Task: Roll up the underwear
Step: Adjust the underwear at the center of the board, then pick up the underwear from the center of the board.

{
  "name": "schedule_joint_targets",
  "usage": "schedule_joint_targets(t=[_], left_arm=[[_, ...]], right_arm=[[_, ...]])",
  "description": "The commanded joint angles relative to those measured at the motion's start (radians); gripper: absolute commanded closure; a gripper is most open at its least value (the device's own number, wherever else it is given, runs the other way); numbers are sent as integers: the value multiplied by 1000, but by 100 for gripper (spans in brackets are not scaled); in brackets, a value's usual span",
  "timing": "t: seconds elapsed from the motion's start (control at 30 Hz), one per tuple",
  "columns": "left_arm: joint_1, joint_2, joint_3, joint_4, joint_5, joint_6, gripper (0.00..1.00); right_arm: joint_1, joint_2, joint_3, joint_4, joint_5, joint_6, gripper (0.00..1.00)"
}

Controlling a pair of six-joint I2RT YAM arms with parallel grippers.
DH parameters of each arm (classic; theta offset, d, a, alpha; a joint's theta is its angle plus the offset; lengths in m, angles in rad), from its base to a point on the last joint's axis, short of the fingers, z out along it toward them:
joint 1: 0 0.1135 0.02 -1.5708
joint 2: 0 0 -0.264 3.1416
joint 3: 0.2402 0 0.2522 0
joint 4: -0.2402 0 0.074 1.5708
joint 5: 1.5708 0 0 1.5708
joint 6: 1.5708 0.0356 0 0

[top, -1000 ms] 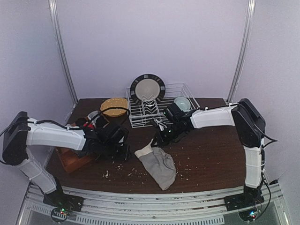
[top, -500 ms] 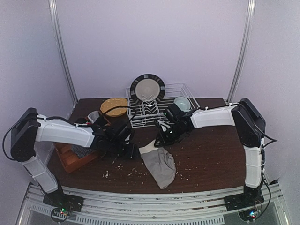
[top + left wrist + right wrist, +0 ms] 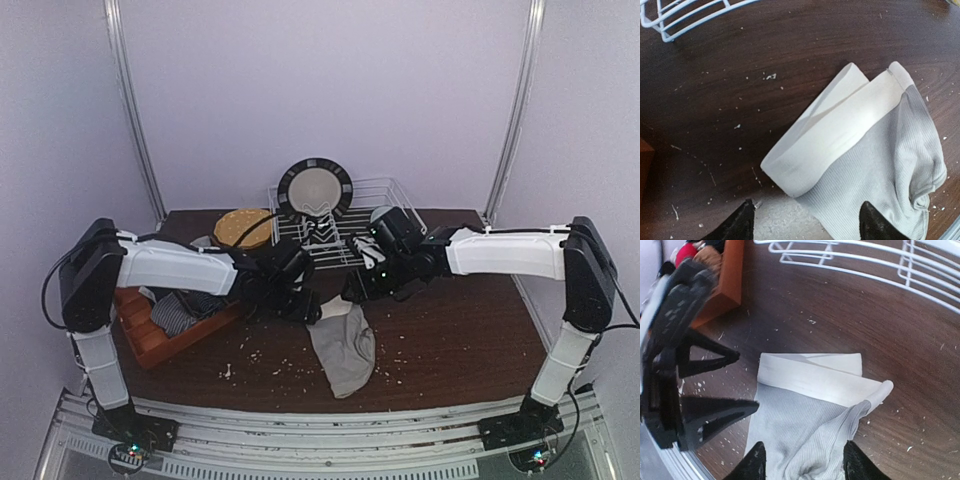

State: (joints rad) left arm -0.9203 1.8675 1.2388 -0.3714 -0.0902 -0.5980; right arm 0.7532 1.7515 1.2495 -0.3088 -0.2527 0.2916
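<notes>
Underwear (image 3: 345, 350) between left claw (image 3: 303, 303) and right claw (image 3: 362, 287), rack (image 3: 400, 200) behind

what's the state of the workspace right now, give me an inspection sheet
surface: dark wooden table, strewn with pale crumbs
job's things: grey-beige underwear lying unrolled mid-table, white waistband towards the rack; striped underwear in the orange box
clutter: wire dish rack holding a plate; round wicker basket
grippers: left gripper and right gripper, jaws open, empty, over the waistband
cables: black cable looped by the left arm's shoulder
surroundings: plain lilac walls, metal corner strips, slotted metal rail along the front
</notes>
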Motion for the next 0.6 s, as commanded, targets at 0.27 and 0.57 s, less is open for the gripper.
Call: schedule_joint_targets(t=[0.27, 0.57], left_arm=[[51, 122, 49, -13, -16, 26, 94], [61, 136, 3, 6, -22, 12, 100]], right_arm=[[28, 100, -65, -22, 91, 58, 87], [-1, 63, -181, 0, 115, 93, 90]])
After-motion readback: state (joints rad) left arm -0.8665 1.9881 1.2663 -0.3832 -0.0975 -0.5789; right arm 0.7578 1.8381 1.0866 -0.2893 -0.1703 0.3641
